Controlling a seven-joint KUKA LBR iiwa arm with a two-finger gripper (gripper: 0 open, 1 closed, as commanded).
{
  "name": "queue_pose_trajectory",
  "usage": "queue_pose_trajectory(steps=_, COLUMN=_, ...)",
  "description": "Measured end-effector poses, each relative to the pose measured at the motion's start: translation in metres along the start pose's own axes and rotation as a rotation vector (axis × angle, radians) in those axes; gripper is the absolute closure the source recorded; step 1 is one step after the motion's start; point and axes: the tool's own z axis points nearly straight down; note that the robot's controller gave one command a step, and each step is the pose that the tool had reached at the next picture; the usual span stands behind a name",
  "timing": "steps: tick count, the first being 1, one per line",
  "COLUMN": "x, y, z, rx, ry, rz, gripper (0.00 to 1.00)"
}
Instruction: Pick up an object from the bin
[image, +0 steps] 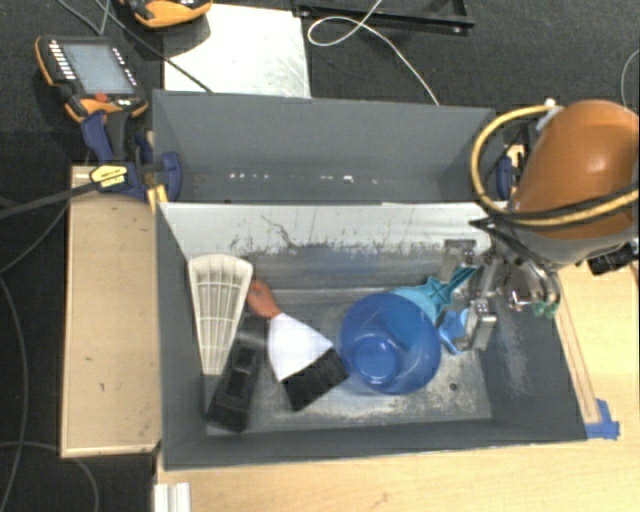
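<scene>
My gripper (471, 288) is low in the right part of the bin, open, its two metal fingers standing apart. Between them lies the end of a teal plastic piece (437, 293), which reaches left to the rim of a round blue cup (388, 347). The cup lies open side up in the middle right of the bin floor, just left of the fingers. A small blue part (452, 326) shows beside the lower finger. I cannot tell whether the fingers touch the teal piece.
Left of the cup lies a white brush with black bristles (300, 358), an orange-brown thing (261, 298) behind it. A white ribbed fan-shaped piece (220, 310) and a black block (236, 385) lie at the far left. The arm's orange cover hangs over the right rim.
</scene>
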Motion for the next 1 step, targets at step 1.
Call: queue_pose_trajectory(steps=1, x=0.0006, y=-0.0002, z=0.0061, rx=0.001, ry=-0.008, rz=-0.009, gripper=0.00)
